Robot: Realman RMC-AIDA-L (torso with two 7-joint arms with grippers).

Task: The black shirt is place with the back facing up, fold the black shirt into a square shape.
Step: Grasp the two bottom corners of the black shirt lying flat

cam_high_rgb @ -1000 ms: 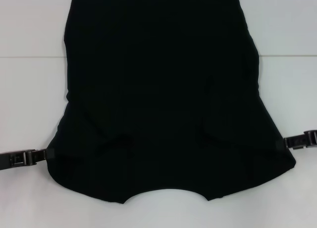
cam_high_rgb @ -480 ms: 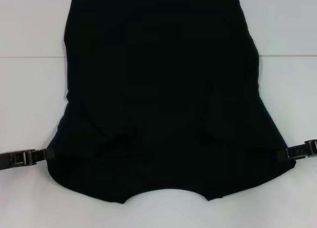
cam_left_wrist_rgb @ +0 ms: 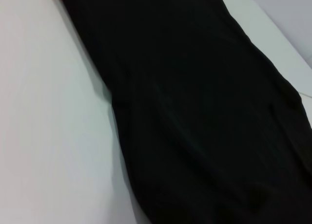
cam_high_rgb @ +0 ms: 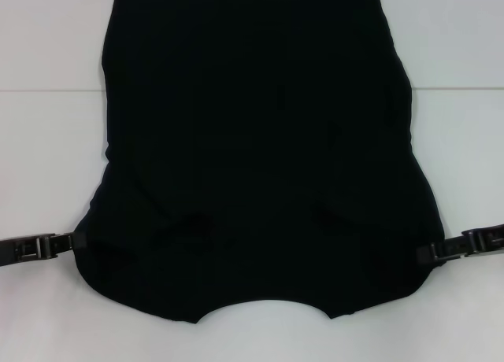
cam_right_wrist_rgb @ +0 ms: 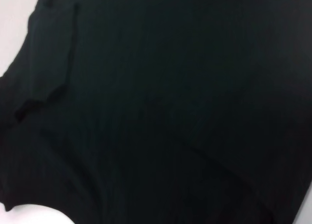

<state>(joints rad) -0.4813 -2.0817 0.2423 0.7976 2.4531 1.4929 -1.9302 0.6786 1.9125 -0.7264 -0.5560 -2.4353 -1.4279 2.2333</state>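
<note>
Shirt: the black shirt [cam_high_rgb: 256, 157] is lying flat on the white bench [cam_high_rgb: 47, 142], its long axis running away from me, neckline nearest me.
Left pincer: my left pincer [cam_high_rgb: 72, 241] is sitting at the shirt's left sleeve edge; I cannot tell whether it is pinching cloth.
Right pincer: my right pincer [cam_high_rgb: 429, 252] is reaching over the shirt's right sleeve; grip likewise unclear.
Key relation: the shirt is lying between both pincers, each equally near its own sleeve.
Change: my right pincer is pushing further inward over the shirt than a second ago, the right sleeve drawing in with it; the left is staying put.
</note>
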